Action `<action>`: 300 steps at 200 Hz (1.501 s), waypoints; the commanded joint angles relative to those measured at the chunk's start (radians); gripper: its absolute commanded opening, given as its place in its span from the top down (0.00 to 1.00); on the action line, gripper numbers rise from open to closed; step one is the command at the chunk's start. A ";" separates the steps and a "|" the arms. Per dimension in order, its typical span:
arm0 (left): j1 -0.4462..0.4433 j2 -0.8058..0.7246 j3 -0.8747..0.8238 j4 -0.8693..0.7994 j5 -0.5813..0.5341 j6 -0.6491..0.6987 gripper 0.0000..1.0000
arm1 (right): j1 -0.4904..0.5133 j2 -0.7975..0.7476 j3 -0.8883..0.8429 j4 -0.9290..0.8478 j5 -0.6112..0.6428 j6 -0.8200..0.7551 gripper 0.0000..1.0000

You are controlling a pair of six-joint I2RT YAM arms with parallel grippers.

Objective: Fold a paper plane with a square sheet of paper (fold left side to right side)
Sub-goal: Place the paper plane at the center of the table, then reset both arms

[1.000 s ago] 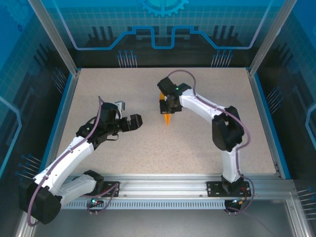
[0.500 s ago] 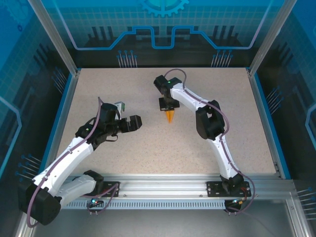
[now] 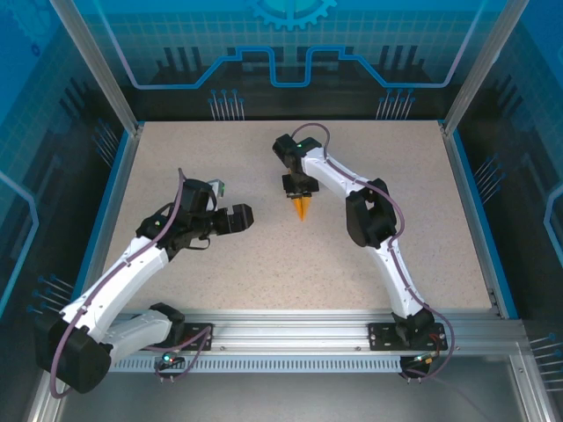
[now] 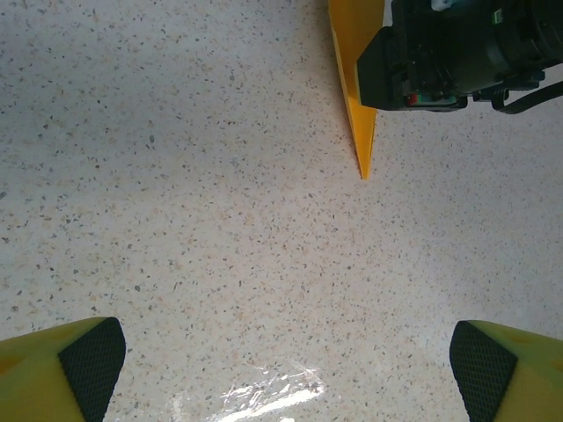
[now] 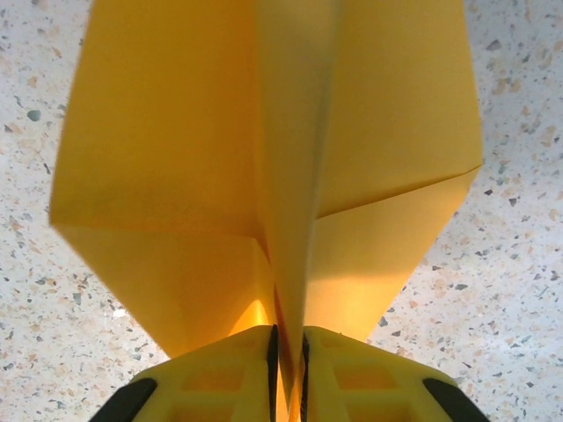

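Note:
The square sheet of paper is folded into a slim orange paper plane (image 3: 302, 208) with its pointed tip toward the near side, at the middle of the table. My right gripper (image 3: 298, 187) stands over its far end. In the right wrist view the plane's (image 5: 264, 158) centre keel runs between the yellow fingers, and the right gripper (image 5: 288, 352) is starting to open around it while the wings spread to both sides. My left gripper (image 3: 230, 204) hovers to the left of the plane, open and holding nothing. The left wrist view has the plane's tip (image 4: 359, 123) ahead of its wide fingertips (image 4: 88, 362).
The speckled table (image 3: 264, 264) is bounded by blue side walls (image 3: 113, 189) and an aluminium rail (image 3: 290, 330) at the near edge. A patch of glare (image 4: 264, 396) lies on the table between the left fingers. The right gripper's black body (image 4: 449, 53) sits above the plane.
The right arm's elbow has swung left and its wrist has shifted slightly toward the far side, with the plane still in its jaws. The left arm has barely moved.

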 commanded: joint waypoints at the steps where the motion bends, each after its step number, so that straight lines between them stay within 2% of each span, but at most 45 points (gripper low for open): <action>1: 0.010 0.010 0.063 -0.042 -0.002 0.031 0.01 | 0.009 -0.012 0.028 -0.056 0.012 0.000 0.82; 62: 0.024 0.028 0.138 -0.073 0.027 0.039 0.01 | 0.038 -0.116 -0.020 -0.093 0.060 0.000 0.66; 90: 0.049 0.029 0.147 -0.069 0.051 0.027 0.01 | 0.048 -0.237 -0.087 -0.092 0.089 -0.006 0.57; 114: 0.071 0.025 0.141 -0.053 0.056 0.015 0.01 | 0.049 -0.396 -0.238 -0.005 0.091 -0.033 0.52; 133: 0.094 0.013 0.107 -0.002 0.033 -0.001 0.01 | 0.046 -0.573 -0.413 0.096 0.120 -0.071 0.44; 146: 0.109 -0.005 0.070 0.049 -0.028 -0.013 0.01 | 0.037 -0.698 -0.525 0.157 0.139 -0.104 0.39; 160: 0.117 -0.033 0.021 0.111 -0.143 -0.020 0.01 | 0.018 -0.834 -0.657 0.224 0.159 -0.137 0.35; 188: 0.125 -0.095 -0.105 0.291 -0.370 0.016 0.01 | -0.068 -1.104 -0.955 0.398 0.186 -0.185 0.21; 211: 0.128 -0.131 -0.227 0.464 -0.557 0.093 0.01 | -0.191 -1.289 -1.190 0.553 0.165 -0.202 0.01; 224: 0.129 -0.133 -0.289 0.551 -0.623 0.167 0.01 | -0.264 -1.374 -1.310 0.647 0.141 -0.218 0.00; 238: 0.134 -0.119 -0.330 0.610 -0.645 0.252 0.01 | -0.342 -1.447 -1.447 0.780 0.105 -0.261 0.00; 263: 0.160 -0.053 -0.360 0.652 -0.678 0.316 0.01 | -0.450 -1.525 -1.692 1.075 0.085 -0.327 0.00; 283: 0.188 0.017 -0.409 0.761 -0.666 0.345 0.01 | -0.508 -1.506 -1.804 1.245 0.046 -0.368 0.00; 300: 0.213 0.080 -0.440 0.862 -0.591 0.374 0.01 | -0.536 -1.451 -1.839 1.347 0.012 -0.407 0.00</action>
